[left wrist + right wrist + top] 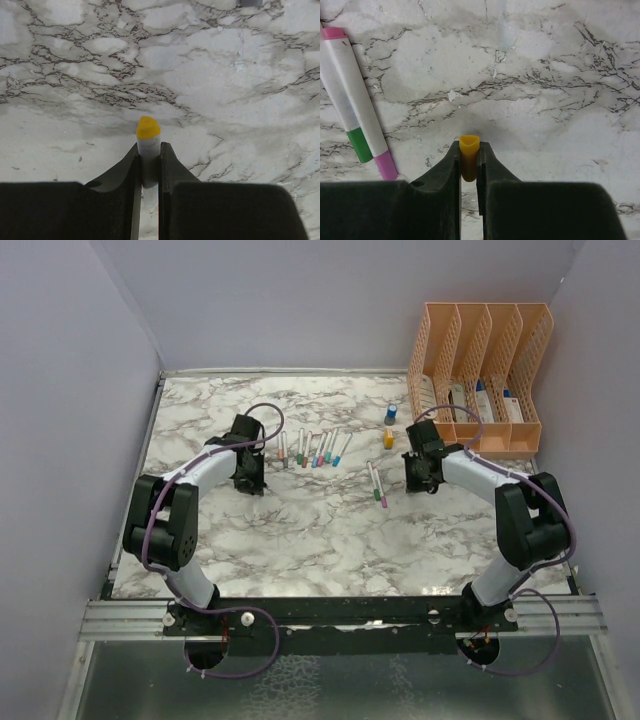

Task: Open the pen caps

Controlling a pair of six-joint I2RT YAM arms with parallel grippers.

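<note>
The left pincer grips a white pen with yellow tip, the right pincer grips a hollow yellow cap.

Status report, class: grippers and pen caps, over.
Left gripper shut on yellow-tipped pen. Right gripper shut on yellow cap, off. Two other pens beside it, untouched.

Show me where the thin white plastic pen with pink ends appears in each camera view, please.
Top external: the thin white plastic pen with pink ends lies right of the table's centre, nearer the right arm.
Left wrist: not in it.
Right wrist: near the left edge, slanting, beside a green-ended white pen.
Shared landmark: the grey-veined white marble tabletop, seen in all three views.
</note>
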